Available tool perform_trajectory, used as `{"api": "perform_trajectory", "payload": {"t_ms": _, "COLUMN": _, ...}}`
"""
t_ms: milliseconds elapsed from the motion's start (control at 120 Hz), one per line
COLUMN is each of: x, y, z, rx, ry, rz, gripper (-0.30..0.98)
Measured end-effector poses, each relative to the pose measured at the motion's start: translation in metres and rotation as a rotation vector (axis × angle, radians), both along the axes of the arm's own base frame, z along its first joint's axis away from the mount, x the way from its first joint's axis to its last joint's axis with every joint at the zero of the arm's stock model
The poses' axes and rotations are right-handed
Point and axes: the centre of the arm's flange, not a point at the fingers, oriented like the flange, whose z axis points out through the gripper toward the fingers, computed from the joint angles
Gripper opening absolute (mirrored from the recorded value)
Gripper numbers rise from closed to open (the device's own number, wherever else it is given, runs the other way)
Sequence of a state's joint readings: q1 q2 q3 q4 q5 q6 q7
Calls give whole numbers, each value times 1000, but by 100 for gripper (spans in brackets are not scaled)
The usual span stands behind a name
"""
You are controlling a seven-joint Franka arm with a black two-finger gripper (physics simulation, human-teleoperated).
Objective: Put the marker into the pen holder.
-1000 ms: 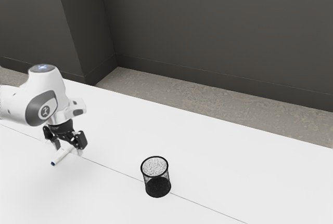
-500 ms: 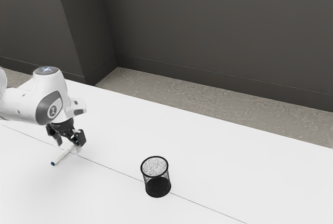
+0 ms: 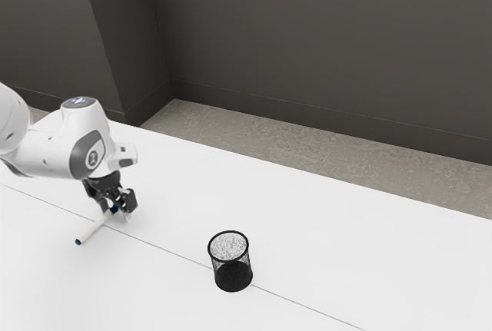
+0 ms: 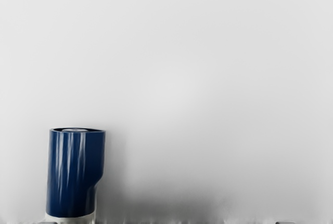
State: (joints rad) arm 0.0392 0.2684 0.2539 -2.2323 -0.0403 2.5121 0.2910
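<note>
Have open room between the gripper [image 3: 117, 213] and the upright pen holder [image 3: 233, 277], well inside the table's [image 3: 323, 208] far edge. See a white, thinly seamed top, then rough grey floor [image 3: 284, 143] and dark wall [image 3: 323, 39]. Hold the jaws wide, low by one blue end of the marker [image 3: 95, 226], lying ungripped on the table.

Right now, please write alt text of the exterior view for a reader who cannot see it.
A robot arm's open black gripper is low at one end of a blue-tipped white marker lying on a white table, near the exterior view's left; an empty black mesh pen holder stands mid-view.
</note>
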Motion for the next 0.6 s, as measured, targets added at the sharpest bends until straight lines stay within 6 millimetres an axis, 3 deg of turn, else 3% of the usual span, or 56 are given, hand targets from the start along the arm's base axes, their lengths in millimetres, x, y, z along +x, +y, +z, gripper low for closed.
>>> {"api": "perform_trajectory", "payload": {"t_ms": 150, "x": -11, "y": 9, "z": 10, "rx": 0, "ry": 4, "rz": -7, "gripper": 53}}
{"api": "perform_trajectory", "payload": {"t_ms": 600, "x": -18, "y": 19, "z": 2, "rx": -7, "ry": 32, "rz": -41, "gripper": 39}}
